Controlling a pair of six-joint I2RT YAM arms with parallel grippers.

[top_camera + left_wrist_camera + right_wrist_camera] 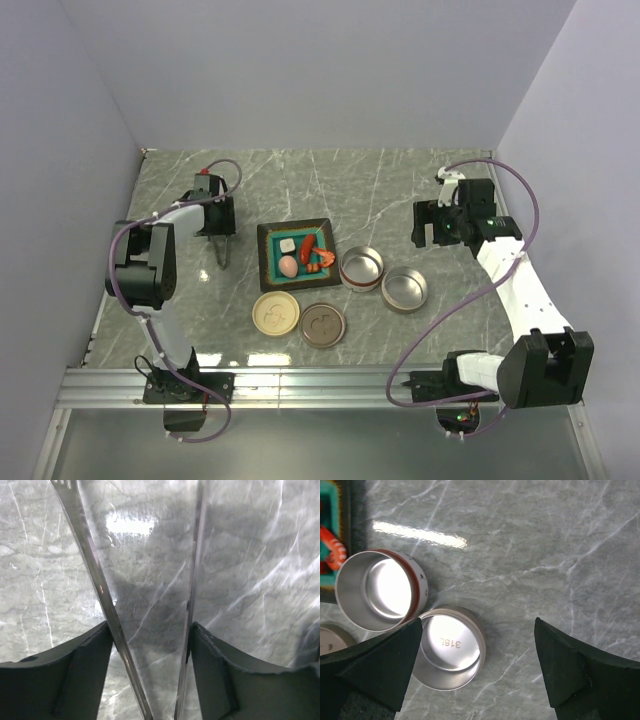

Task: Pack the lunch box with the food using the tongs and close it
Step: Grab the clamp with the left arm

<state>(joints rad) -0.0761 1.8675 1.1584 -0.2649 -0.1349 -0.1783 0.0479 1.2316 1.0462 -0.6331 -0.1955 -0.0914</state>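
Toward the surface's left edge, the left hand point(217, 238) is clamped on the long slim silver metal tongs point(97, 575), one finger pressed against each arm's outer side. To do this grasp well, squeeze only enough to lift, so the tips stay apart for the food. Mid-surface, the square teal tray point(262, 262) carries a pale pink egg point(288, 266), white cube point(287, 244), red-orange sausage point(307, 250) and shrimp point(322, 258). A red-banded round steel tin point(361, 267) and a plain steel tin point(405, 288) stand just beside it. Near the right edge, the right hand point(425, 227) hangs wide apart, holding nothing.
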